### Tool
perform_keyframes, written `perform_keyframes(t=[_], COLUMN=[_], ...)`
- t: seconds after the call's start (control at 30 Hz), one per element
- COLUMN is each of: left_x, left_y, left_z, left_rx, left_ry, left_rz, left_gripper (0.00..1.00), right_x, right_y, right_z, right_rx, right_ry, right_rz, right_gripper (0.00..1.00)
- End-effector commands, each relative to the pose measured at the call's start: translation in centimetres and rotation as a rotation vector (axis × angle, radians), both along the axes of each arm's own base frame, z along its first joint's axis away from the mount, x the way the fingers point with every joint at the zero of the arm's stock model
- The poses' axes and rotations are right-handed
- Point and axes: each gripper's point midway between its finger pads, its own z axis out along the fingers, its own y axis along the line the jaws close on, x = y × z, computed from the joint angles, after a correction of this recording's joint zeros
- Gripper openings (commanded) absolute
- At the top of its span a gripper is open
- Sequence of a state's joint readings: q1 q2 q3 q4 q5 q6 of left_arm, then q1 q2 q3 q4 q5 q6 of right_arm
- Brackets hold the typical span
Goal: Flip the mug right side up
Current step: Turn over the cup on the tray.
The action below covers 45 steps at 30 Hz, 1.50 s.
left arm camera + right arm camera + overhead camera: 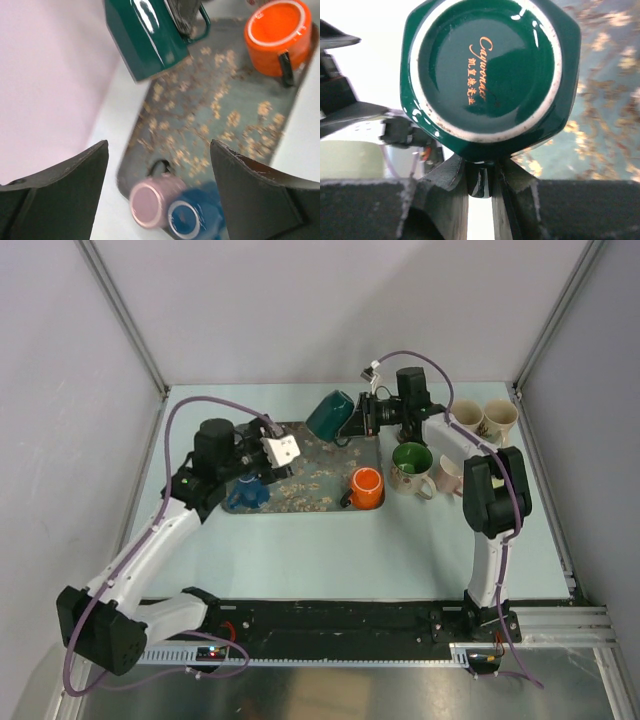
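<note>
My right gripper [480, 172] is shut on the handle of the dark green mug [487, 70], whose base with orange lettering faces the right wrist camera. In the top view this mug [330, 415] hangs tilted over the back edge of the speckled tray [310, 495], with the right gripper [358, 418] just to its right. The left wrist view has the green mug [145, 40] at the top. My left gripper [159, 145] stands open and holds nothing. It hovers [262, 472] above the tray's back left part.
A pink mug [150, 200] and a blue mug [192, 215] stand upside down side by side under the left gripper. An orange mug [366, 487] stands upside down at the tray's right end. Right of the tray are a green-lined mug [411, 462], a pink mug [450, 475] and two cream mugs [467, 418].
</note>
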<state>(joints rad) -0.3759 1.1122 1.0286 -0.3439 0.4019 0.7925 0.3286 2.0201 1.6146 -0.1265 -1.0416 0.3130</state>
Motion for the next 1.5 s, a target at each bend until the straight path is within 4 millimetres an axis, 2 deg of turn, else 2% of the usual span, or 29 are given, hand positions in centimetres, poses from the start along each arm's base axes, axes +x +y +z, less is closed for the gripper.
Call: perform_keyframes(t=[0.0,0.17,0.3,0.4,0.47,0.6,0.67,0.77,0.8,0.9,1.0,1.1,1.2,1.3,1.47], left_x=[2.5,3.6,4.1,4.3,4.4,4.2,4.1,4.1,4.1,4.1,4.3,4.3,4.1,3.7,3.1], left_y=[-2.4,-4.7,-6.2,-6.9,-7.2,-7.5,-7.4,-7.2,-7.0,-6.5,-5.7,-5.1,-4.3,-3.7,-3.3], left_z=[5.7,6.2,6.0,6.1,6.7,7.8,8.0,8.0,8.0,8.0,8.5,8.9,8.1,6.5,4.5], left_rx=[0.017,0.047,0.081,0.103,0.093,0.058,0.037,0.012,0.002,-0.041,-0.086,-0.122,-0.126,-0.149,-0.19], left_ry=[-0.423,-0.536,-0.581,-0.621,-0.655,-0.683,-0.672,-0.647,-0.635,-0.591,-0.548,-0.474,-0.312,-0.122,0.075], left_rz=[-0.052,-0.098,-0.15,-0.177,-0.184,-0.181,-0.172,-0.146,-0.133,-0.086,-0.018,0.034,0.096,0.179,0.278], left_gripper=[0.87,0.87,0.86,0.8,0.73,0.44,0.27,0.08,0.04,0.01,0.0,0.0,0.0,0.0,0.0], right_x=[-6.0,-8.1,-8.8,-8.9,-8.8,-8.1,-7.5,-6.7,-6.3,-5.5,-4.6,-3.1,-1.2,-2.1,-5.5], right_y=[0.8,0.3,0.1,0.1,0.1,0.1,-0.1,-0.4,-0.5,-0.8,-1.4,-2.7,-4.1,-4.8,-4.8], right_z=[8.8,9.3,9.6,9.5,9.4,9.0,8.7,8.5,8.4,8.3,8.3,8.8,8.6,8.7,8.1], right_rx=[0.236,0.263,0.266,0.266,0.265,0.256,0.249,0.24,0.236,0.225,0.21,0.168,0.017,-0.158,-0.369], right_ry=[-0.068,-0.054,-0.05,-0.043,-0.038,-0.019,-0.01,-0.003,-0.003,-0.005,-0.022,-0.107,-0.331,-0.578,-0.93], right_rz=[0.3,0.418,0.452,0.46,0.452,0.405,0.37,0.319,0.297,0.245,0.187,0.081,-0.05,-0.04,0.114], right_gripper=[0.0,0.0,0.0,0.0,0.0,0.01,0.1,0.35,0.42,0.56,0.67,0.7,0.67,0.66,0.67])
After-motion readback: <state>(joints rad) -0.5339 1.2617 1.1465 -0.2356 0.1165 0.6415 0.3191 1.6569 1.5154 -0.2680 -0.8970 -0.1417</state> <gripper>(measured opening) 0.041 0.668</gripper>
